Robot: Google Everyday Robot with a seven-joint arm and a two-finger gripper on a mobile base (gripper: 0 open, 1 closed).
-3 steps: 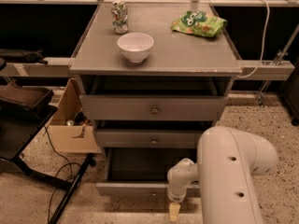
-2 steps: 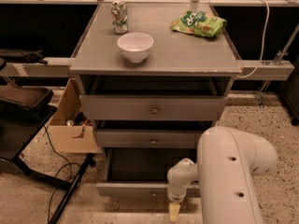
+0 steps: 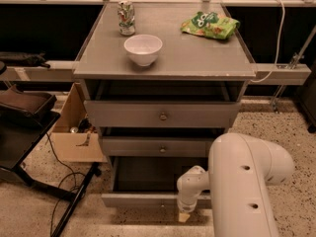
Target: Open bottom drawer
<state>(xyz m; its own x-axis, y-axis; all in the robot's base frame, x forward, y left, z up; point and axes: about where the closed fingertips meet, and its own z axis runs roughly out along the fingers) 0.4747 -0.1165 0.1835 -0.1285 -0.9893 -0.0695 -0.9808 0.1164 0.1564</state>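
Observation:
The grey cabinet (image 3: 168, 58) has three drawers. The bottom drawer (image 3: 140, 200) is pulled out towards me, and its dark inside (image 3: 148, 174) shows above its low grey front. Its knob is just left of my gripper. My gripper (image 3: 184, 215) hangs from the white wrist at the drawer's front edge, right of centre, with a yellowish tip pointing down at the floor. My big white arm (image 3: 244, 181) fills the lower right. The mid-width drawer (image 3: 160, 147) and the top drawer (image 3: 163, 115) each stand slightly out.
On the cabinet top stand a white bowl (image 3: 143, 49), a can (image 3: 126, 18) and a green snack bag (image 3: 210, 24). A cardboard box (image 3: 74, 132), a dark chair (image 3: 22, 117) and floor cables (image 3: 69, 181) lie to the left. A rail (image 3: 281, 75) runs right.

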